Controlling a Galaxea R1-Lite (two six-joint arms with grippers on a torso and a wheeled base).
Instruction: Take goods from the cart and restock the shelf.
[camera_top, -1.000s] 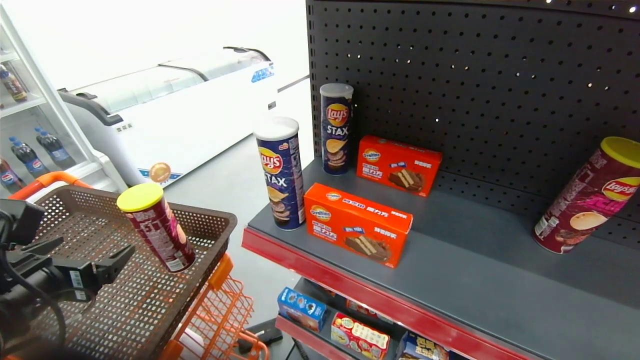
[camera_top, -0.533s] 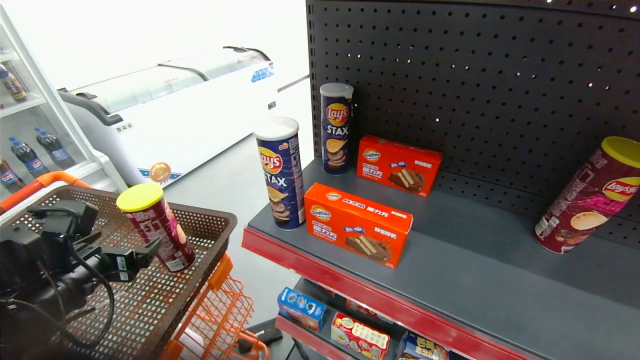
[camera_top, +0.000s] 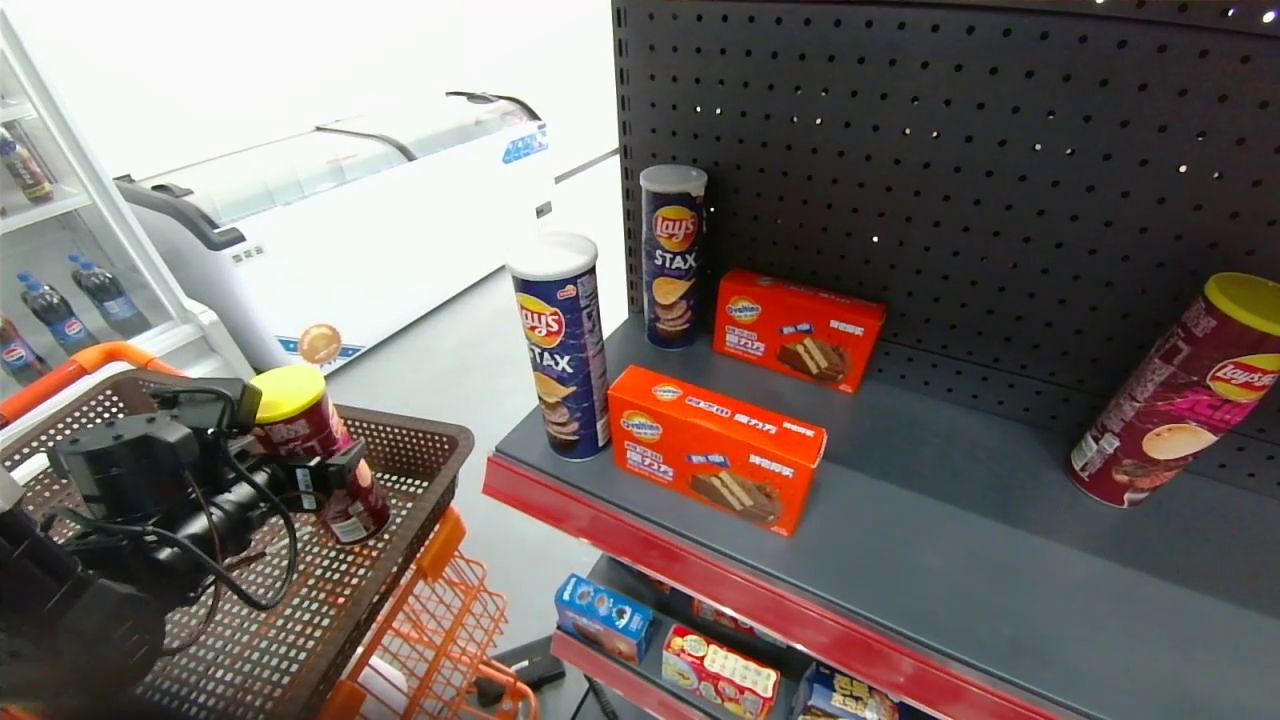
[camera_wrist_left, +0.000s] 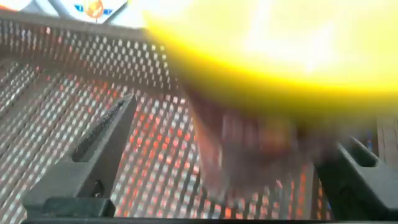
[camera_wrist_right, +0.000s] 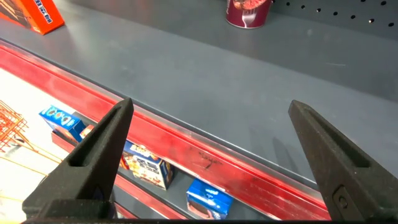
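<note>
A: Head view?
B: The left gripper has advanced to the can in the cart, jaws straddling it, unclosed.
A: Left wrist view?
B: The can sits between spread fingers; grasp next, likely.
A: Right wrist view?
B: The right gripper, wide open, empty, above the shelf.

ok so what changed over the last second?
The left gripper advanced across the basket to the yellow-lidded can. Its open fingers now sit on either side of the can, not closed on it. The can hasn't shifted and stands in the basket as before. The goods on the shelf are unchanged.
</note>
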